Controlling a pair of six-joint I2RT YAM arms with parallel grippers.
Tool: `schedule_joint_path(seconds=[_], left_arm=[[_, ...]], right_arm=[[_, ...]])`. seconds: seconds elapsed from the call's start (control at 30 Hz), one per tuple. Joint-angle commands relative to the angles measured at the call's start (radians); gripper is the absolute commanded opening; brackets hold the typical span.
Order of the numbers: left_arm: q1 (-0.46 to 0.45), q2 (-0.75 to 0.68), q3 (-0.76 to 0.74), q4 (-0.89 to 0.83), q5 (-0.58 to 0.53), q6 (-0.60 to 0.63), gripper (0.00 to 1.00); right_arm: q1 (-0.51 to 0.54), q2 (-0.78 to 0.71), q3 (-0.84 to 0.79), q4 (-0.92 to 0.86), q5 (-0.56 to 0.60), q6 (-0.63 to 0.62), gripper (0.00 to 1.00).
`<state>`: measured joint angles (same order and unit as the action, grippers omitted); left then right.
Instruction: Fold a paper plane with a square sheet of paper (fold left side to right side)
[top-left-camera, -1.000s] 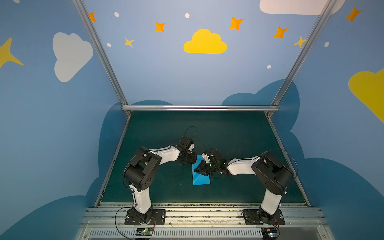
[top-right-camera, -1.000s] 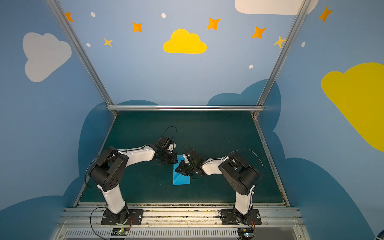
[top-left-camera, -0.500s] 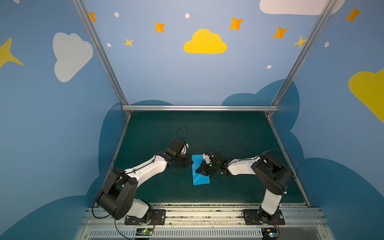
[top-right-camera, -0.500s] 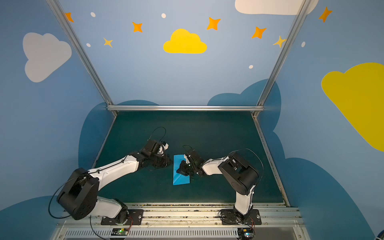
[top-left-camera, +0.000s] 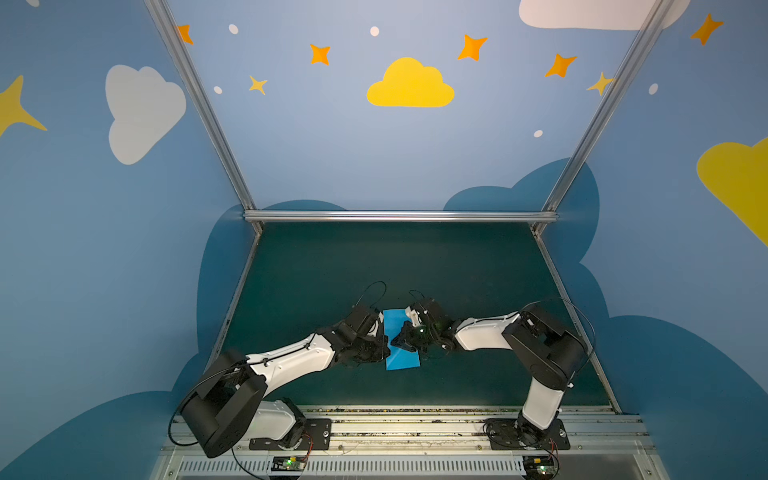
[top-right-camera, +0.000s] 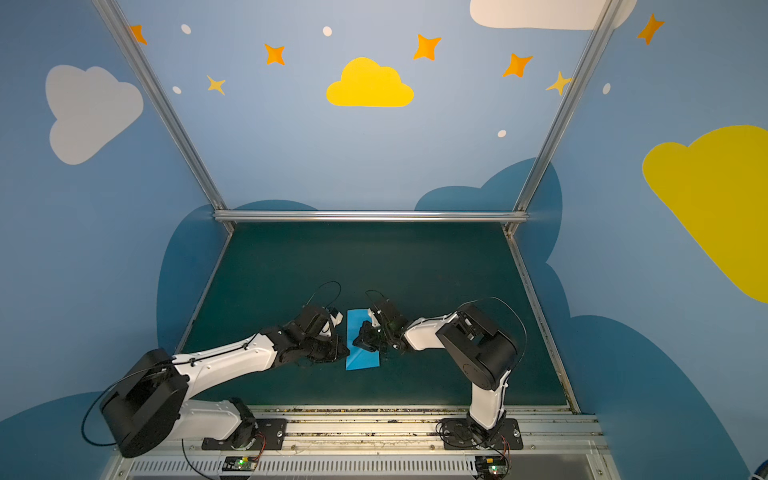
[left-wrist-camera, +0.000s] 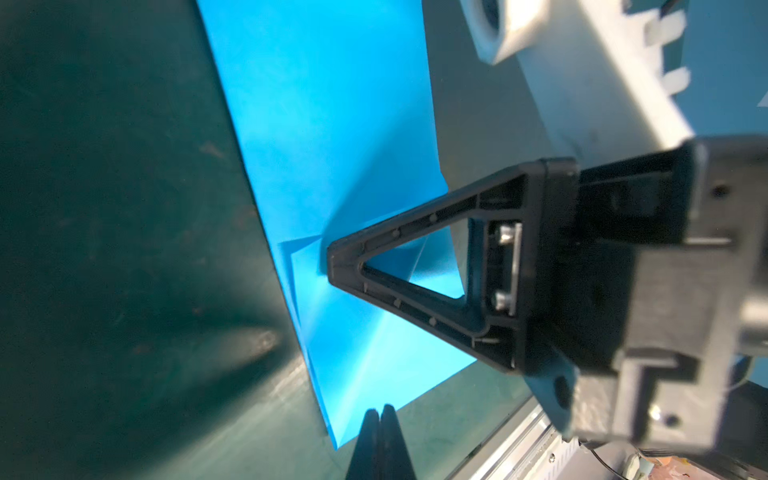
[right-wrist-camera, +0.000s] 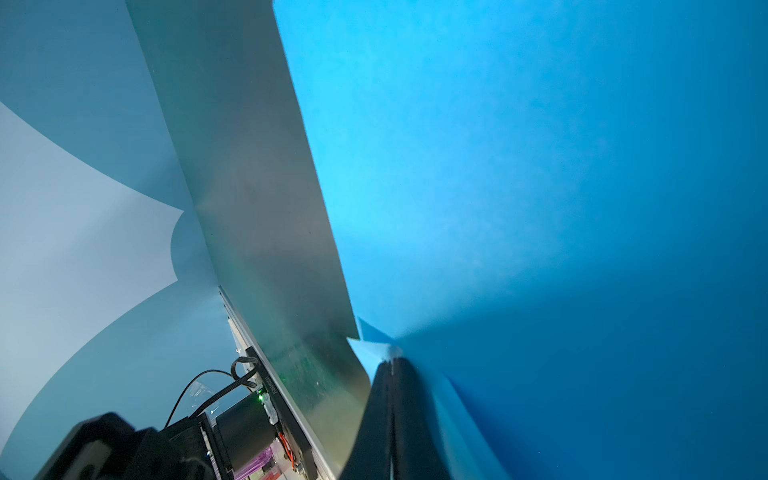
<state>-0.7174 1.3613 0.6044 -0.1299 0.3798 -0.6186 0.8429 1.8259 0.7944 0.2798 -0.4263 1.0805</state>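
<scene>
**Right gripper (top-left-camera: 393, 343) closes on the thin, bright sky-blue square sheet of paper (top-left-camera: 394, 328); left gripper (top-left-camera: 384, 350) comes back in**

In both top views the square sheet of paper (top-right-camera: 357, 322) lies near the middle of the dark green table (top-left-camera: 374, 257) as a narrow strip running away from the arm bases. A slanting crease crosses its near half. From that shape the left-to-right fold looks already made.

Two things have changed in the last second. The right gripper (left-wrist-camera: 332, 259), whose jaws stood slightly parted, has drawn them together at the strip's left edge. In the left wrist view creases fan out from its tip and the paper rises toward it. This suggests a layer is pinched rather than merely pressed, though the contact is too small to be sure. The right wrist view shows a pale sliver of paper (right-wrist-camera: 540, 166) right at the closed tips (right-wrist-camera: 388, 365).

The left arm, with its elbow raised a second ago and then stretched low with its gripper clear of the paper, has brought that gripper to the near left edge. Its jaws are together and hold nothing (left-wrist-camera: 380, 415).

My reading is that the right side now has hold of a flap for the next fold, with the left placed to pin or crease it. A pull before the left bears down could drag the strip.
</scene>
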Motion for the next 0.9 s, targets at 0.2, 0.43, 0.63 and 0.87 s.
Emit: schedule_joint_path(seconds=[0.2,0.43,0.63,0.87], left_arm=[[-0.019,0.087,0.032,0.050,-0.025,0.003,0.04],[-0.022,0.113,0.028,0.059,-0.033,0.005,0.04],[-0.025,0.131,0.012,0.071,-0.041,0.002,0.04],[-0.031,0.150,-0.001,0.072,-0.053,0.003,0.04]], right_arm=[[-0.001,0.019,-0.026,-0.037,0.012,-0.001,0.00],[-0.002,0.019,-0.027,-0.036,0.011,0.001,0.00],[0.000,0.021,-0.027,-0.021,0.003,0.009,0.00],[0.002,0.002,-0.011,-0.028,-0.008,0.012,0.00]])
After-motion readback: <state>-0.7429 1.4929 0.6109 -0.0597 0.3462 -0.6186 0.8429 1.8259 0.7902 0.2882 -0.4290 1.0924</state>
